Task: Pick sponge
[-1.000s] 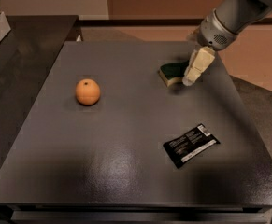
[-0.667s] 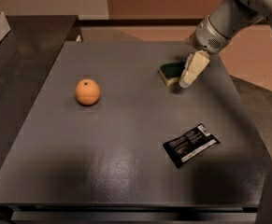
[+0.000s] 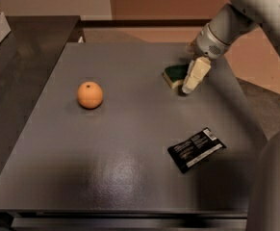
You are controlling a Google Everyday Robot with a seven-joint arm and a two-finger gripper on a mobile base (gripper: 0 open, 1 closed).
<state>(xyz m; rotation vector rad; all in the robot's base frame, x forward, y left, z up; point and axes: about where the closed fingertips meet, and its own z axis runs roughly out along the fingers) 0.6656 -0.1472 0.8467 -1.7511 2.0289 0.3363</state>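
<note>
The sponge [image 3: 174,74], with a dark green top and pale yellow base, lies on the grey table [image 3: 130,143] at the far right. My gripper [image 3: 191,84] hangs from the arm that comes in from the upper right. It is down at the sponge's right end, touching or just over it, and it hides that end of the sponge.
An orange [image 3: 90,95] sits left of centre on the table. A flat black packet [image 3: 196,149] lies near the front right. A dark counter [image 3: 19,57] adjoins the table's left side. The robot's pale body [image 3: 274,186] fills the lower right corner.
The gripper has shifted slightly left and down, closer onto the sponge's right end. The arm above it has swung a little. The sponge, orange and packet have not moved.
</note>
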